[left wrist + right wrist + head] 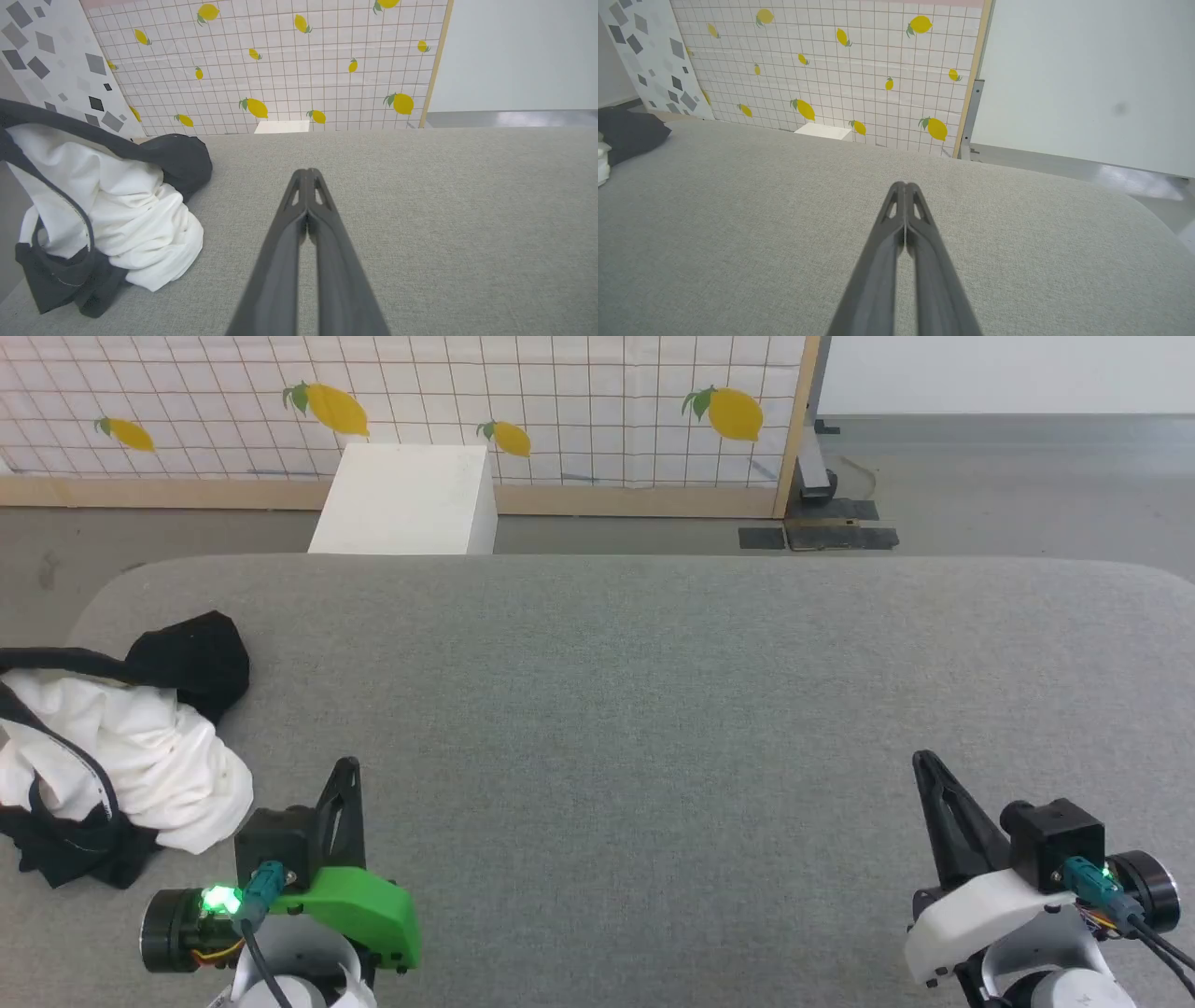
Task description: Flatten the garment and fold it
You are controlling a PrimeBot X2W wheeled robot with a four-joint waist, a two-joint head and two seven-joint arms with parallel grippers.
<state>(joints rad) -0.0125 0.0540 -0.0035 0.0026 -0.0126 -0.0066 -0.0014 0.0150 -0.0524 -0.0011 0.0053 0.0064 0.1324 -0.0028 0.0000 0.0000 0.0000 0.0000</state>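
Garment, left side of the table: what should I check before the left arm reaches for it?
1. Flat garment: not ok, crumpled heap.
2. Whole garment on the table: cannot tell, it runs off the head view's left edge.
3. Jaws of left gripper open: not ok, shut.
4. Jaws of right gripper open: not ok, shut.
5. Both empty: ok.
6. Free path from left gripper to garment: ok, bare table between.

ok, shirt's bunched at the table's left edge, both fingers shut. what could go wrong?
1. The garment sits at the left rim of the table, beside the left fingers; a sideways tug may drag it off.
2. Black sleeves are tangled with the white body, so one pinch may catch several layers.
3. The right fingers are far across the table, so the first pull is likely one-handed.
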